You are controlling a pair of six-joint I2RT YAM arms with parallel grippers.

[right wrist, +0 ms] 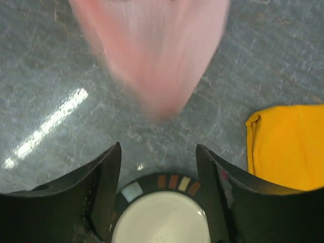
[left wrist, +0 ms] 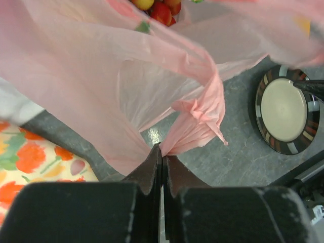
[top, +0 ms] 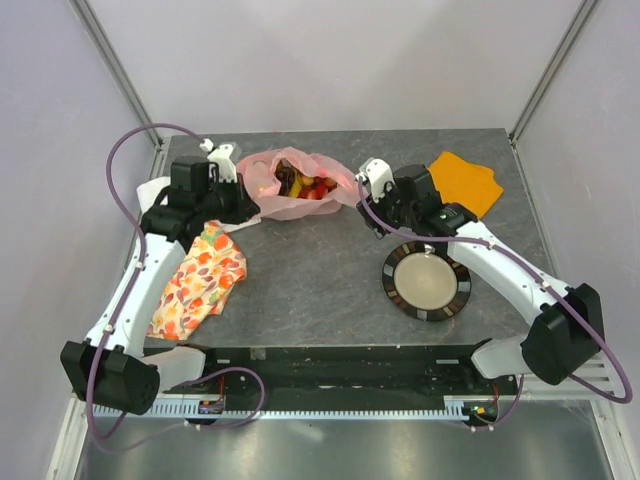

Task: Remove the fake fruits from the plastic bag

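- Pink and crinkly, the plastic bag (top: 287, 208) lies at about 12 o'clock on the grey counter (top: 320, 270) in the top view, its mouth gaping upward.
- The fake fruits (top: 305, 185) sit inside the bag in a heap. Red, yellow and dark pieces show through the mouth, and none of them lies out on the counter.
- At the bag's 9 o'clock side, the left hand (left wrist: 163, 152) is clenched on a gathered fold of the pink film. In its wrist view the two dark fingers (left wrist: 151, 169) press together with the plastic pinched between their tips.
- Past that fold, red and yellow fruits show at 12 o'clock in the left wrist view.
- At the bag's 3 o'clock side, the right hand (right wrist: 158, 162) is released, with its fingers spread wide and nothing between them. The bag shows as a blurred pink shape ahead of them, and whether it touches them cannot be told.
- A round plate (top: 426, 282) with a striped dark rim rests at 4 o'clock on the counter, under the right arm.
- An orange cloth (top: 465, 180) lies at 2 o'clock, well apart from the bag.
- A floral cloth (top: 200, 280) lies at 8 o'clock, beside the left arm.
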